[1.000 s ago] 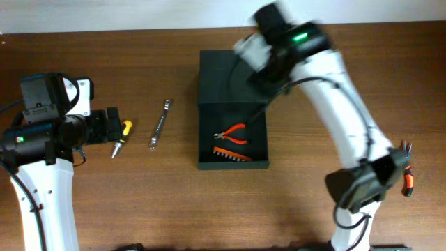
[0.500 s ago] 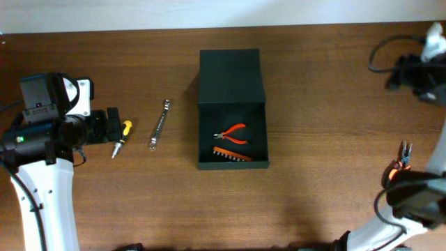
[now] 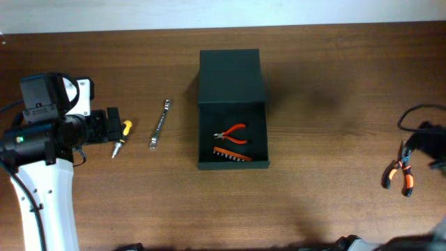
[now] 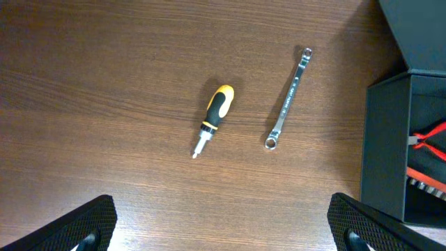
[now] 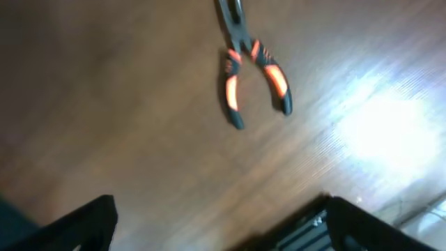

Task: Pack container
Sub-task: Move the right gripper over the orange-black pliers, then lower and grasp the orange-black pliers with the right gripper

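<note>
Now | my left claw (image 4: 226,233) spread wide | my right claw (image 5: 223,233) spread wide | container (image 3: 232,73) matte dark-green, boxy | table (image 3: 327,84) brown woodgrain

No text, label, brand, number or sign can be read on anything in these views.

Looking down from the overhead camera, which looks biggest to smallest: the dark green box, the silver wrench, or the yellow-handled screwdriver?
1. Dark green matte box, by far the largest.
2. Slim silver metal wrench.
3. Stubby yellow-and-black screwdriver, clearly shorter than the wrench.
</note>
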Robot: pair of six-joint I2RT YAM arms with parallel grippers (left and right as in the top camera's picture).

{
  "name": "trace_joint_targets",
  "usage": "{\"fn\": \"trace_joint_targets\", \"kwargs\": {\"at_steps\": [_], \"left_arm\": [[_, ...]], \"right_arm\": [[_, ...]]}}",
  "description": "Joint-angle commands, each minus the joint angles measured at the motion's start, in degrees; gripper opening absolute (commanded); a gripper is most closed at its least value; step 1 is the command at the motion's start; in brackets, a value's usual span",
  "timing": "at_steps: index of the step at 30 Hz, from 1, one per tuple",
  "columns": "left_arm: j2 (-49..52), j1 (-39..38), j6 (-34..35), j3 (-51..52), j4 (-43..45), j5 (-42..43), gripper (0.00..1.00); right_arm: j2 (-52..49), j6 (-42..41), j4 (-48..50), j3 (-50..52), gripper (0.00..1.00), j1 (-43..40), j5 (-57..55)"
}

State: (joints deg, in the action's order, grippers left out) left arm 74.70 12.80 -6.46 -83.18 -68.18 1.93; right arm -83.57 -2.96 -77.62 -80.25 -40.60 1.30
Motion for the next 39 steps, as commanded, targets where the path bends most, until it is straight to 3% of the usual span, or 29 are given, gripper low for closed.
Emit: {"fn": "trace_joint_targets", "kwargs": {"at_steps": [1,21,39], "left_arm": [[0.2,-0.17,-0.28,-0.94,0.0,0.85,0.99],[0.2,-0.17,-0.31,-0.94,0.0,0.83,0.99],[0.2,-0.17,-0.33,-0.94,-0.44,0.81,0.99]], "right_arm": [[-2.14,-0.55,4.59,7.63,0.99,-1.49,-0.5],[-18.78,-0.52,15.54,12.13,1.0,-1.31,0.74],[-22.36,-0.33,23.52,12.85,1.0,6.12,0.52]]}}
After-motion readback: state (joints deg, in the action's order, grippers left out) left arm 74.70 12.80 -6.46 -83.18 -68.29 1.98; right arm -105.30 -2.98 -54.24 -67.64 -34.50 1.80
